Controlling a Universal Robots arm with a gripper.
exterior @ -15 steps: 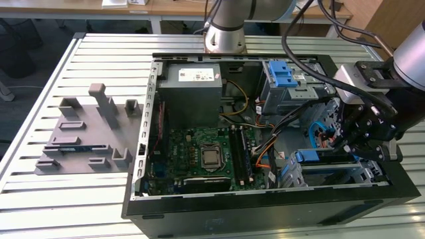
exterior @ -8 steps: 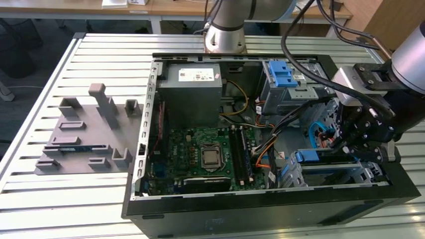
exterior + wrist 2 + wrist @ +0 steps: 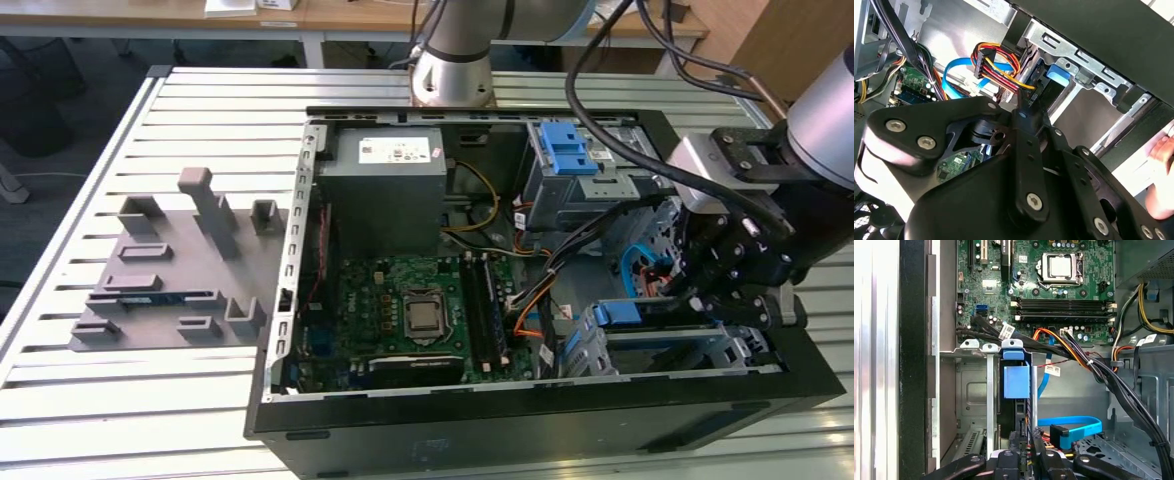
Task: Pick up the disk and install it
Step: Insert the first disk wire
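Observation:
The disk (image 3: 1016, 382) stands on edge inside the lower drive cage (image 3: 990, 390), its blue plastic tab toward the motherboard. In the exterior view the disk (image 3: 627, 313) sits in that cage (image 3: 727, 350) at the case's near corner, on the exterior view's right. My black gripper (image 3: 1025, 442) hangs just over the disk's other end, fingertips (image 3: 1014, 440) drawn close together, nothing seen held between them. The gripper (image 3: 714, 300) leans into the case from the exterior view's right. In the second wrist view the gripper (image 3: 1021, 102) points at the slot with the blue tab (image 3: 1056, 74).
Red, yellow and black power wires (image 3: 1079, 352) and a blue data cable (image 3: 1074, 427) run close by the cage. A grey power supply (image 3: 387, 185) and an upper cage with a blue latch (image 3: 567, 150) sit further back. A grey fixture (image 3: 167, 270) lies on the slatted table. A hand (image 3: 1160, 170) shows outside the case.

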